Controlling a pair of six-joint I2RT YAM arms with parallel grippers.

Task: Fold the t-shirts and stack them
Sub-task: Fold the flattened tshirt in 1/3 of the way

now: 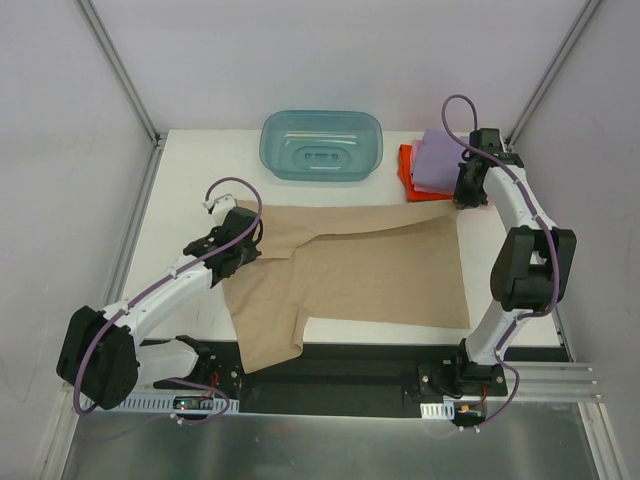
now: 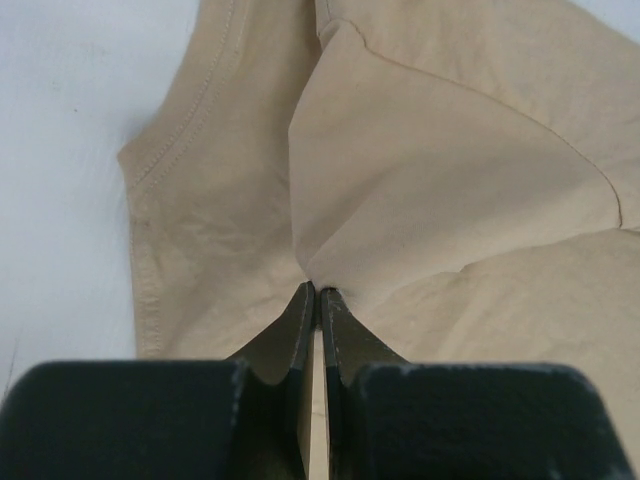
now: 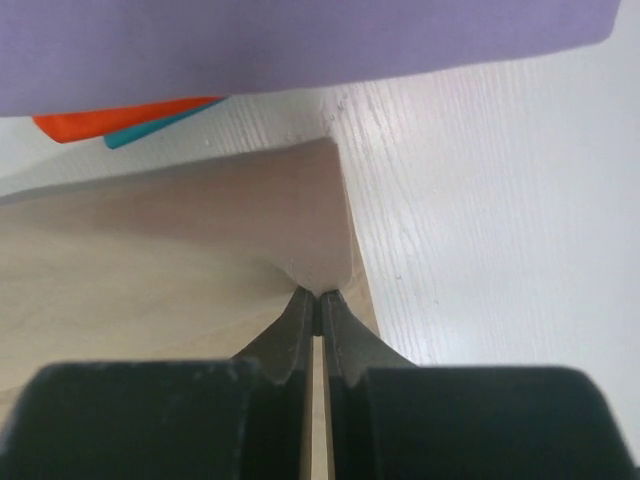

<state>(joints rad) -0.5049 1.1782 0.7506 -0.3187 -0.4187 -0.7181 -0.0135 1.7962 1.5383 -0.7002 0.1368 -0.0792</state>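
Since the left tool and the right tool are each pressed together on cloth, the step in hand looks like a lengthwise fold of the tan t-shirt. It lies spread across the middle of the bench, with its near sleeve pointing to 6 o'clock. At 9 o'clock the left tool pinches a raised ridge of the shirt by the far sleeve. At 2 o'clock the right tool pinches the far hem corner.

To do the fold well, I would lift both ends together, only enough to clear the cloth beneath. I would hold the far edge taut between them and bring it toward 6 o'clock in step, so the crease runs straight. Beyond, at 1 o'clock, the stack sits just beside that corner with the lilac shirt on top, so the right tool needs care not to drag it. A tub stands at 12 o'clock.

How many layers each tool holds is hard to tell, perhaps two on the left. From above, the right tool's tips hide behind its wrist. The lower shirts in the stack show only as coloured slivers.
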